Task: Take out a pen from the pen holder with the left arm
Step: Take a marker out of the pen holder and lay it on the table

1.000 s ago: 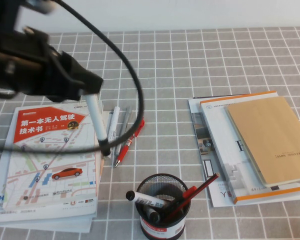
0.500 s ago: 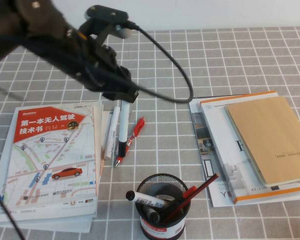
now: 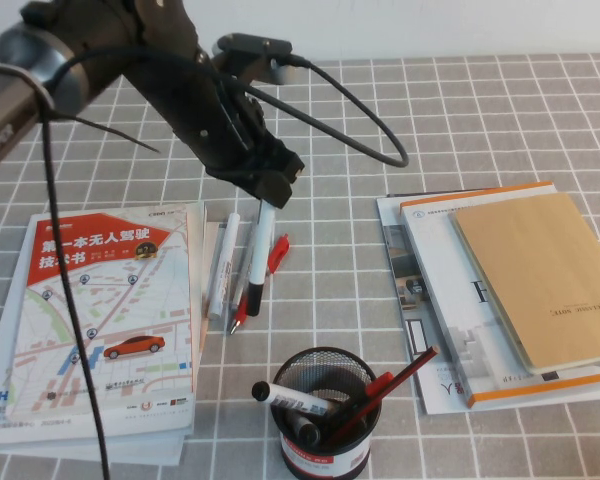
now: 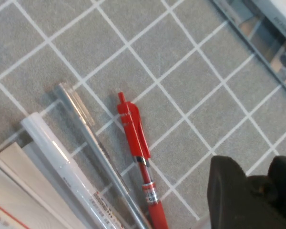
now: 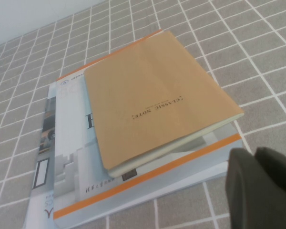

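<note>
Left gripper (image 3: 271,192) pinches the white, black-capped marker (image 3: 263,240), dangling below it by the red plastic pen (image 3: 278,252); I'd lower gently, then release. Right gripper (image 5: 258,187) sits near the tan notebook (image 5: 152,95).

The grey grid-printed table covering (image 3: 380,120) looks matt and faintly grainy — the tan paper-covered notebook (image 5: 152,90) is matt too. The red plastic clip pen (image 4: 133,129) is smooth with a slight shine, like the white plastic marker with black cap (image 3: 261,245). The black round wire-mesh pen holder (image 3: 292,420) looks like metal — the red-and-white map booklet (image 3: 100,310) has a glossy paper cover

white black-capped marker (image 3: 259,258) tilted cap-down, apart from the black mesh pen holder (image 3: 352,442).
</note>
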Action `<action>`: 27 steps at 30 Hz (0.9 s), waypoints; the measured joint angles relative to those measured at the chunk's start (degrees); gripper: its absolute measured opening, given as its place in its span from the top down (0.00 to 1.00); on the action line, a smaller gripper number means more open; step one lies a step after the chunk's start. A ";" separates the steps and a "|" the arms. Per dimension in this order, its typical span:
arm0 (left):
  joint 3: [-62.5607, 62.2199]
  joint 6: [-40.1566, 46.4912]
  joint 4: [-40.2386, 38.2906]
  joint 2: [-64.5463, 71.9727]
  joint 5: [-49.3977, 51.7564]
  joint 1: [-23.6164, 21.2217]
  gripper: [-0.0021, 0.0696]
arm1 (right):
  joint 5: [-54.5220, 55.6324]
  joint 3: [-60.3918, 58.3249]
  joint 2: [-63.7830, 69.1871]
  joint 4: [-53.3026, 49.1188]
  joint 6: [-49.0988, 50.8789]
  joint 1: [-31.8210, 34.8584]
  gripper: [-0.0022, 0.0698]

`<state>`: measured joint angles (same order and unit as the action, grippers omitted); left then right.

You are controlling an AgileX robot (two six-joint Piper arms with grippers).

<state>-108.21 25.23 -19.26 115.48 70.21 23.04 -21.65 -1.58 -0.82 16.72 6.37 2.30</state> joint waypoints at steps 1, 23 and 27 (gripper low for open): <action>-0.26 0.00 0.00 0.63 0.09 0.00 0.79 | 0.00 0.00 0.00 0.00 0.00 0.00 0.99; -0.96 -0.75 -1.11 6.42 -8.94 2.31 0.79 | 0.00 0.00 0.00 0.00 0.00 0.00 0.99; -0.96 -1.28 -1.42 6.99 -11.82 2.31 0.79 | 0.00 0.00 0.00 0.00 0.00 0.00 0.99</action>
<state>-109.17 23.95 -20.68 122.47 58.40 25.36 -21.65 -1.58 -0.82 16.72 6.37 2.30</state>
